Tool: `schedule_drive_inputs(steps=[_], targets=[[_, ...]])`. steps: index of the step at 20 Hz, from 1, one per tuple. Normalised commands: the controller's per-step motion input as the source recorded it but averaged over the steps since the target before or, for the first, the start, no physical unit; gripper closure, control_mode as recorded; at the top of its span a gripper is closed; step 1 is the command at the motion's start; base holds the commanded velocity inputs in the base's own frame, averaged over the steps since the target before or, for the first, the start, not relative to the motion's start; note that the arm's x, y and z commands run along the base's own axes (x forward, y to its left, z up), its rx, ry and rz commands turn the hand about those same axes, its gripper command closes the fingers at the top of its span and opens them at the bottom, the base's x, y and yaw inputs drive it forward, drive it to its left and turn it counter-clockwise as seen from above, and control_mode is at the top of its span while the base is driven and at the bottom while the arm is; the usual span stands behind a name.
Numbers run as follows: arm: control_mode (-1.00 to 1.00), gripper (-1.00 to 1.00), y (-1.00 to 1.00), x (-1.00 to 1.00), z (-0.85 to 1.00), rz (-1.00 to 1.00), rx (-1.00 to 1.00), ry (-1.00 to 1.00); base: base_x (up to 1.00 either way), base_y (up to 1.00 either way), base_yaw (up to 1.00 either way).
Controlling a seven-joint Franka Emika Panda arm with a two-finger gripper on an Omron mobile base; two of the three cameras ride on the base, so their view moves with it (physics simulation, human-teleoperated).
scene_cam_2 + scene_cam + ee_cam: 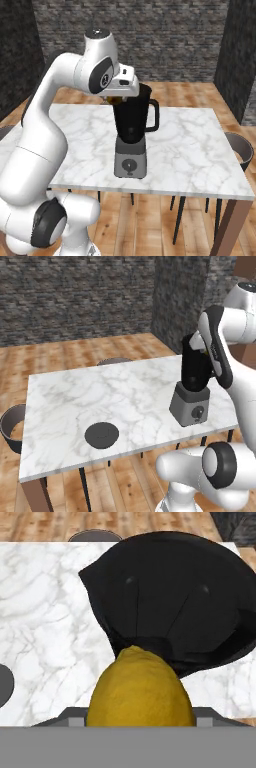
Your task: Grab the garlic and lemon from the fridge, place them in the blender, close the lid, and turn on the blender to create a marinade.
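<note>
My gripper (117, 99) is shut on the lemon (141, 689), a dark-yellow fruit that bulks large at the bottom of the hand view. The lemon (116, 99) shows as a sliver under the hand, at the upper left side of the blender (131, 125). The blender (192, 386) is a black jar with its top open, on a grey base with a round front knob. Its dark mouth (175, 597) lies just beyond the lemon. The lid (102, 434) lies flat on the table, well left of the blender. The garlic and the fridge are out of view.
The blender stands near the front edge of a white marble table (100, 391). Dark round stools stand at its left end (11, 428), far side (114, 361) and right end (242, 147). Stone walls close the room behind.
</note>
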Motion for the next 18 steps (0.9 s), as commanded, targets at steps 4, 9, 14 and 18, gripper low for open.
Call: schedule_drive_inputs(steps=[4, 9, 14, 18], targets=[[-1.0, 1.0, -0.1, 0.14, -0.02, 0.03, 0.0, -0.01, 0.0, 0.0, 0.0], [-1.0, 1.0, -0.16, 0.29, 0.83, 0.05, 0.0, -0.04, 0.0, 0.0, 0.0], [-1.0, 1.0, -0.25, 0.58, 0.16, 0.0, 0.0, 0.01, 0.0, 0.0, 0.0], [-1.0, 1.0, -0.31, 0.46, -0.68, 0.02, 0.0, 0.05, 0.0, 0.0, 0.0]])
